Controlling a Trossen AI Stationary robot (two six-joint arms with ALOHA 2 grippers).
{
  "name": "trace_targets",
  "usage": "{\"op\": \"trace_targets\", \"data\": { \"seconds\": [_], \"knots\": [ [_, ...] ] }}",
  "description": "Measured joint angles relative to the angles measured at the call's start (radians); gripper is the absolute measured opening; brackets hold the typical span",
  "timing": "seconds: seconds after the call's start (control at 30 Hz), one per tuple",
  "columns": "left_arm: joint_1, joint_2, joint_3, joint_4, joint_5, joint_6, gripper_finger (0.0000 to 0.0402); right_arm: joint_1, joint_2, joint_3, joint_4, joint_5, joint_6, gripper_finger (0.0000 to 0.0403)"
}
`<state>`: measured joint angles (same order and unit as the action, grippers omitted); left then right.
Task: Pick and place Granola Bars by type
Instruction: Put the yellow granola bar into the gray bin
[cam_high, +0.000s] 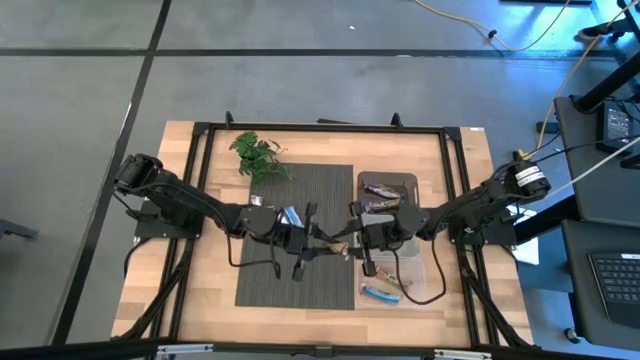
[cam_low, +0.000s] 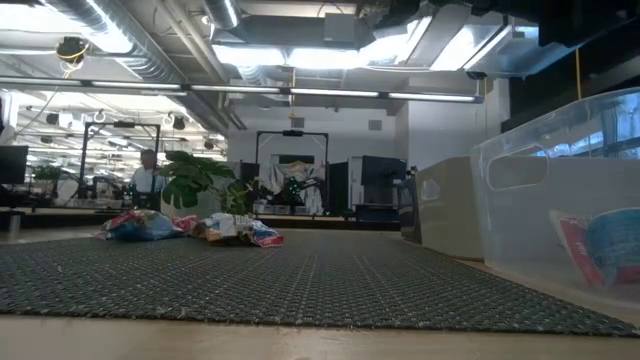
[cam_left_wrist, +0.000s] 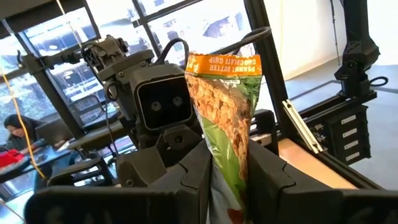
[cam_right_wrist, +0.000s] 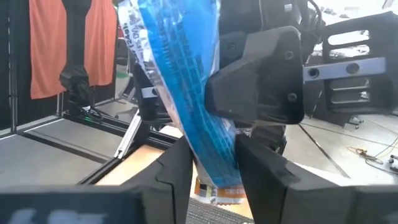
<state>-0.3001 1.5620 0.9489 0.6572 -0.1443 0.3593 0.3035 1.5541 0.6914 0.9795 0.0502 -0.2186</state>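
Both grippers meet above the right side of the dark mat (cam_high: 300, 190), fingers facing each other. My left gripper (cam_high: 322, 240) (cam_left_wrist: 227, 163) is shut on a green bar with an orange end (cam_left_wrist: 225, 99). My right gripper (cam_high: 352, 240) (cam_right_wrist: 214, 155) is closing on the same bar (cam_right_wrist: 177, 74). Loose bars (cam_low: 140, 225) (cam_low: 238, 230) lie on the mat, partly under the left arm in the high view. Purple-brown bars (cam_high: 385, 190) lie in the far grey bin. A blue-red bar (cam_high: 380, 293) (cam_low: 600, 245) lies in the near bin. My left gripper pinches the green bar's lower part (cam_left_wrist: 229, 146) between its two fingers, which lie across the bar. The bar sticks out beyond the fingertips, its orange end (cam_left_wrist: 224, 62) free, lifted clear of the mat. My right gripper's fingers are not yet shut on the bar near its orange end (cam_right_wrist: 214, 146), across its length. The rest of the wrapper (cam_right_wrist: 168, 56) stands out past the fingertips, lifted clear of the mat.
Two bins sit on the table's right side, the far one (cam_high: 388, 178) grey and the near one (cam_high: 440, 270) (cam_low: 560, 190) clear. A green plant sprig (cam_high: 258, 155) (cam_low: 200, 180) lies at the mat's far-left corner. A black frame (cam_high: 320, 128) rings the table.
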Motion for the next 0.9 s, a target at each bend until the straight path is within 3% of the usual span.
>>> {"op": "trace_targets", "data": {
  "seconds": [0.5, 0.9],
  "knots": [
    [0.006, 0.0, 0.0, -0.028, 0.004, 0.017, 0.0083, 0.0, 0.016, 0.0, 0.013, 0.008, 0.001, 0.0087],
    [-0.069, -0.007, 0.0, -0.059, -0.238, 0.031, 0.0133, 0.0, 0.016, 0.0, -0.031, 0.093, 0.001, 0.0082]
  ]
}}
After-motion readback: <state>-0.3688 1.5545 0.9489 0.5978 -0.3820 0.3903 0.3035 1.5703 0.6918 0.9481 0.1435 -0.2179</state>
